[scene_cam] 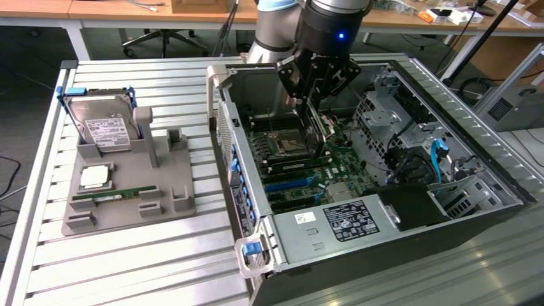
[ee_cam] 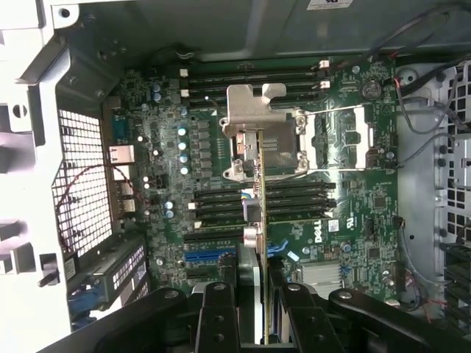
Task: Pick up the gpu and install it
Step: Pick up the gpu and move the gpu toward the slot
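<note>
While our jaws clamp the gpu (scene_cam: pixel 315 132) over the motherboard (scene_cam: pixel 344 159) mid-frame, we fear any tilt could miss the blue slot (scene_cam: pixel 287 185).

We find the case (scene_cam: pixel 225 127) open on top but walled all round. The drive cage (scene_cam: pixel 386 118) and power supply (scene_cam: pixel 344 220) crowd two sides. Free room lies over the motherboard (ee_cam: pixel 353 213), either side of the claw (scene_cam: pixel 314 95) clamping the gpu (scene_cam: pixel 316 137) edge-down.

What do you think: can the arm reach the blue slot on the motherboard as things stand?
Probably yes: the case is open, the gripper holds the gpu above the motherboard, and nothing seems to cover the blue slot.
</note>
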Controlling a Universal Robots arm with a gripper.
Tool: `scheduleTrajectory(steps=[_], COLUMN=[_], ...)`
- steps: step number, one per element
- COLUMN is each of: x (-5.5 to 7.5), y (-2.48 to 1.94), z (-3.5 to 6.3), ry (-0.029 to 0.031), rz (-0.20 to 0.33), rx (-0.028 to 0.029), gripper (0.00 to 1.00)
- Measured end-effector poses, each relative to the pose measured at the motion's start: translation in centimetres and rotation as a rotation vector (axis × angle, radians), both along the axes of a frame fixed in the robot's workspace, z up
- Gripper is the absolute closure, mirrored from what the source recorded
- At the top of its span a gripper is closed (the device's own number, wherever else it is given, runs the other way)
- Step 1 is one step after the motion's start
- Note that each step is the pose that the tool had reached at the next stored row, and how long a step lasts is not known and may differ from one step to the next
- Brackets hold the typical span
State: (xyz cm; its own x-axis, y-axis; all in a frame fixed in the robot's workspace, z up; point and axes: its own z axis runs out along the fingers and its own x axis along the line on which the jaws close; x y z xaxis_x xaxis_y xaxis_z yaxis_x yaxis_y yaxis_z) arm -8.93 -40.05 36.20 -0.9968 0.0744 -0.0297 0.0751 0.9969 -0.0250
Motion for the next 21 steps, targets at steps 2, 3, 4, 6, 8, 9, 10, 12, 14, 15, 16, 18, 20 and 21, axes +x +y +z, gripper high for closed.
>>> scheduleTrajectory(steps=[2, 3, 4, 6, 8, 9, 10, 12, 14, 15, 16, 18, 20, 21], x=[0.1, 0.2, 0.2, 0.3, 0.4, 0.5, 0.6, 0.8, 1.0, 1.1, 1.2, 1.3, 1.4, 1.4], y=[0.0, 0.0, 0.0, 0.0, 0.0, 0.0, 0.0, 0.0, 0.0, 0.0, 0.0, 0.0, 0.0, 0.0], z=[-0.03, -0.04, -0.05, -0.06, -0.05, -0.06, -0.05, -0.06, -0.06, -0.06, -0.06, -0.06, -0.06, -0.06], ry=[0.0, 0.0, 0.0, 0.0001, 0.0, 0.0, 0.0, 0.0, -0.0001, 0.0, 0.0, -0.0001, 0.0, 0.0], rz=[0.0, 0.0, 0.0, 0.0, 0.0, 0.0, 0.0, 0.0, 0.0, 0.0, 0.0, 0.0, 0.0, 0.0], rx=[0.0, 0.0, 0.0, -0.0004, -0.0005, -0.0005, -0.0005, -0.0005, -0.0004, -0.0005, -0.0005, -0.0004, -0.0006, -0.0007], gripper=[0.73, 0.73, 0.73, 0.73, 0.73, 0.73, 0.73, 0.73, 0.73, 0.73, 0.73, 0.73, 0.73, 0.73])
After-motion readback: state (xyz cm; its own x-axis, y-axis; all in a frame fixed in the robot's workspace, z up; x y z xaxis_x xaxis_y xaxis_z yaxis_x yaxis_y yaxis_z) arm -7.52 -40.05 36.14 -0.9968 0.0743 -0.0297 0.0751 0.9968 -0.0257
